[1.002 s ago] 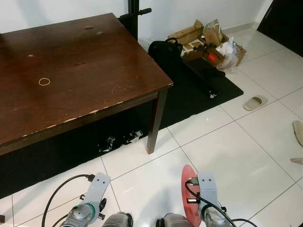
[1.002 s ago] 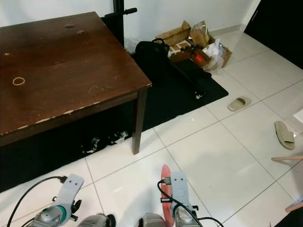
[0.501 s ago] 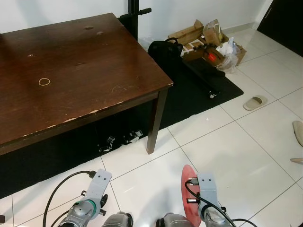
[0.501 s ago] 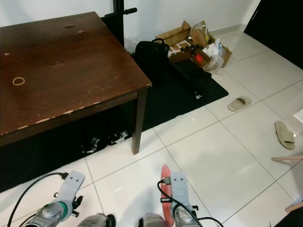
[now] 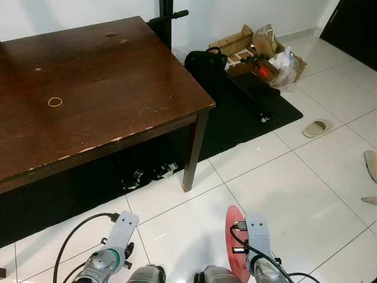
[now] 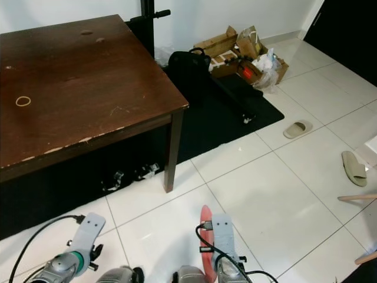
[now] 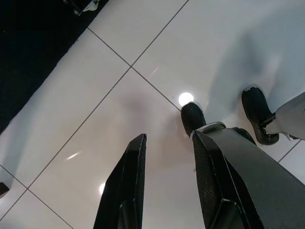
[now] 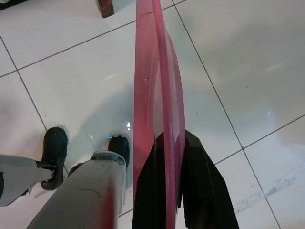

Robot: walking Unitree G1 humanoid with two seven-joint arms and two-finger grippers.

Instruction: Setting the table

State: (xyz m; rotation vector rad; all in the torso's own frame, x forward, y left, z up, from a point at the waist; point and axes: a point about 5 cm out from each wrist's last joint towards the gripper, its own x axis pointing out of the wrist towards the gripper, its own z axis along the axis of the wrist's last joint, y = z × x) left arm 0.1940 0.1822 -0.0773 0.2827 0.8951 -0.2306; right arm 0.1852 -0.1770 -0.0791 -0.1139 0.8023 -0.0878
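1. The right gripper hangs low over the glossy white tiled floor, its two black fingers clamped on the rim of a thin red plate held on edge, smooth and shiny.
2. The left gripper hangs beside it, its long matte black fingers apart with only tile between them.
3. The dark wooden table stands ahead and to the left, its square top scratched and its front edge chipped pale.
4. A small rubber band lies as a loop on the tabletop.
5. A black mat lies past the table, with torn cardboard boxes against the wall.
6. A pale slipper sits on the tiles just off the mat.
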